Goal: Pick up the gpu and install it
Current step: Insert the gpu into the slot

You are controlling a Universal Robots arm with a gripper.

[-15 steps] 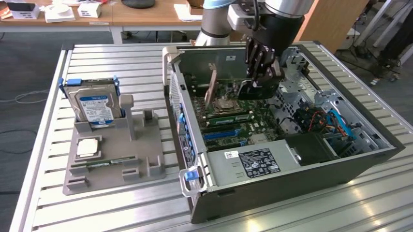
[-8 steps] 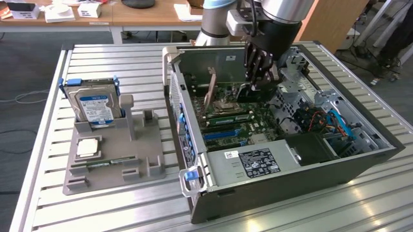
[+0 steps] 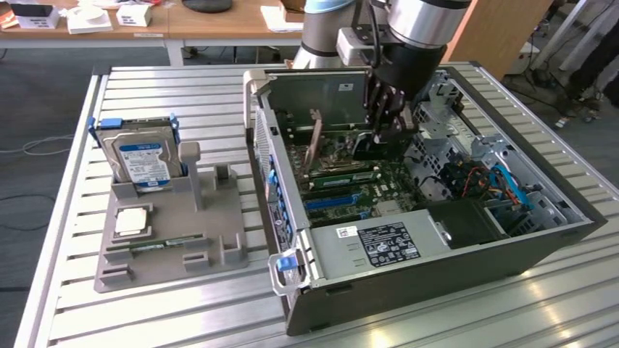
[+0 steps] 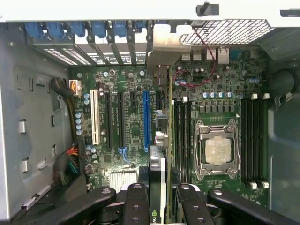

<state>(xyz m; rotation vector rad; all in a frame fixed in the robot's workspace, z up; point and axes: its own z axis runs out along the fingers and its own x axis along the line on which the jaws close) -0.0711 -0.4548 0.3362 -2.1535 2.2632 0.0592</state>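
Pincer (image 4: 158, 199) is down inside the open computer case (image 3: 435, 279), clenched on the gpu (image 4: 157, 168): black fingers (image 4: 136, 201) flank the card on both sides. In the exterior view the pincer (image 3: 389, 132) hangs straight down from the arm over the motherboard (image 4: 131, 126).

- The gpu stands edge-on between the fingers and runs away from the pincer to its silver bracket (image 4: 164, 44), which sits at the case's rear slot row with the blue latches (image 4: 77, 29).
- The card lines up just beside the blue slot (image 4: 146, 119). Can't tell whether it is fully seated.
- CPU socket (image 4: 218, 150) lies on the other side of the card from the blue slot, near the pincer, with memory slots (image 4: 253, 140) past it.
- Power supply (image 3: 382, 243) is inside the case, nearer the camera than the pincer in the exterior view.
- Outside the case, well apart from the pincer toward the exterior view's left, the grey fixture (image 3: 217, 239) holds the hard drive (image 3: 143, 156) upright and a memory stick (image 3: 155, 246) lying flat.
- All of it sits on a slatted metal table (image 3: 483, 319).
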